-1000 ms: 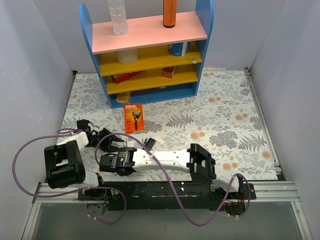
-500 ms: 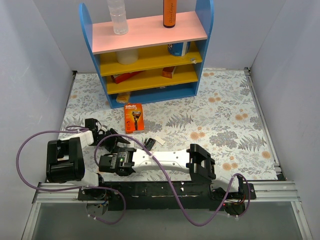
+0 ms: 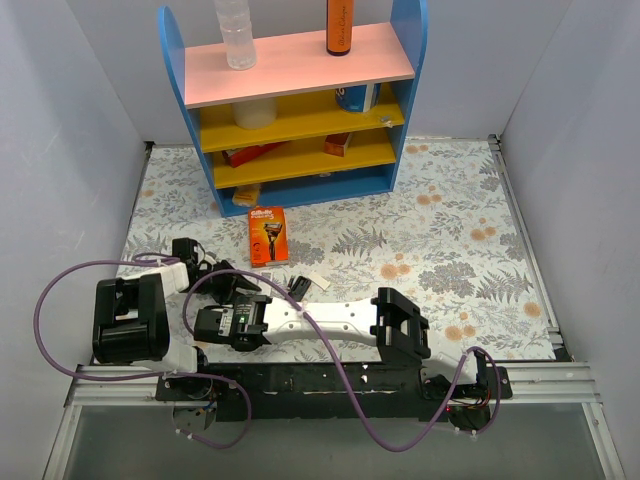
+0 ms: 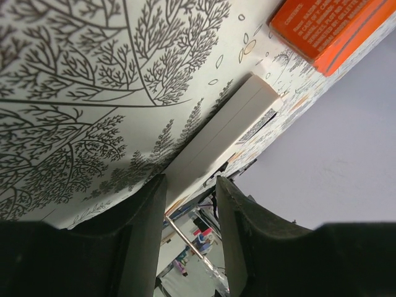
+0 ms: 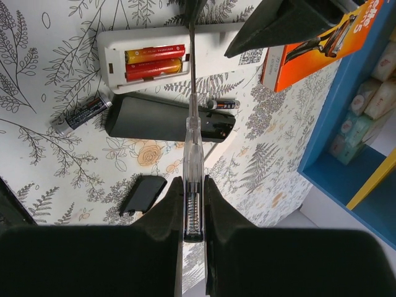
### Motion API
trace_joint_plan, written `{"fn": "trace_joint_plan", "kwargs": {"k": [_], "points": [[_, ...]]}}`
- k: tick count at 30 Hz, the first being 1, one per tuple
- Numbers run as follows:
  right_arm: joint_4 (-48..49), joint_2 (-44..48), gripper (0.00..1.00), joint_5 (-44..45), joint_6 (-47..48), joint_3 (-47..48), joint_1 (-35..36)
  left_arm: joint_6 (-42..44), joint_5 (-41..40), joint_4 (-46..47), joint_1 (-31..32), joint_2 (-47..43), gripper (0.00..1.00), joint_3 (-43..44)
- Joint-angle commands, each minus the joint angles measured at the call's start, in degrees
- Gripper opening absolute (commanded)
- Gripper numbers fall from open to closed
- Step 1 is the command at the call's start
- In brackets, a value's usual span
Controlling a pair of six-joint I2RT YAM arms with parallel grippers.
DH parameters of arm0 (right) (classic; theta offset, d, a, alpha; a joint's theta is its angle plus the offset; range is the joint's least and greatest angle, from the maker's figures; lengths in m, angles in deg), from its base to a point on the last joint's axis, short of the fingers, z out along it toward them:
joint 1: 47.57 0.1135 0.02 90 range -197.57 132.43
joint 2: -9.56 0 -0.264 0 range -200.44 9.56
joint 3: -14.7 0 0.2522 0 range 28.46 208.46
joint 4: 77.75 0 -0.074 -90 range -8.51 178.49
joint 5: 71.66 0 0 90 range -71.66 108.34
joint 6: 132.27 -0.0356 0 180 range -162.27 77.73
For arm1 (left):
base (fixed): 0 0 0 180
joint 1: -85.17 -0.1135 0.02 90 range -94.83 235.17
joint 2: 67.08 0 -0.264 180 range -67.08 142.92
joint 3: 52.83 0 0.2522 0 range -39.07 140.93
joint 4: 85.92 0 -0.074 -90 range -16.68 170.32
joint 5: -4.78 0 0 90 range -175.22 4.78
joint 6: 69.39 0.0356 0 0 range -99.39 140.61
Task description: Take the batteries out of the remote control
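The white remote control (image 5: 179,46) lies face down with its compartment open. Two red-orange batteries (image 5: 154,60) sit side by side inside it. My right gripper (image 5: 193,185) is shut on a clear-handled screwdriver (image 5: 193,154). Its thin shaft points up across the black remote toward the white one, just right of the batteries. In the left wrist view my left gripper (image 4: 190,182) straddles the near end of the white remote control (image 4: 216,139), with a gap still between the right finger and the remote.
A black remote (image 5: 167,124) with one battery (image 5: 223,104) loose beside it lies below the white one. A loose grey battery (image 5: 80,114) and a black cover (image 5: 142,193) lie nearby. The orange razor package (image 3: 266,235) lies before the blue shelf (image 3: 300,110).
The left gripper moved right toward the remotes, and its jaws narrowed onto the white remote's end. The right arm shifted and turned a little with the screwdriver.
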Motion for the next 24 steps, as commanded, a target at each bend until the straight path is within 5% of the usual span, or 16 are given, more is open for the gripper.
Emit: {"fn": "trace_joint_plan", "kwargs": {"k": [1, 12, 24], "points": [[0.75, 0.85, 0.01, 0.33, 0.64, -0.88, 0.17, 0.48, 0.95, -0.94, 0.42, -1.85, 0.38, 0.39], [7.15, 12.98, 0.01, -8.19, -1.73, -13.71, -2.73, 6.89, -2.05, -6.13, 0.33, -7.91, 0.49, 10.85], [17.17, 26.78, 0.01, -28.84, -6.13, -24.35, -16.52, 6.63, 14.46, 0.28, 0.94, -14.76, 0.53, 9.8]]}}
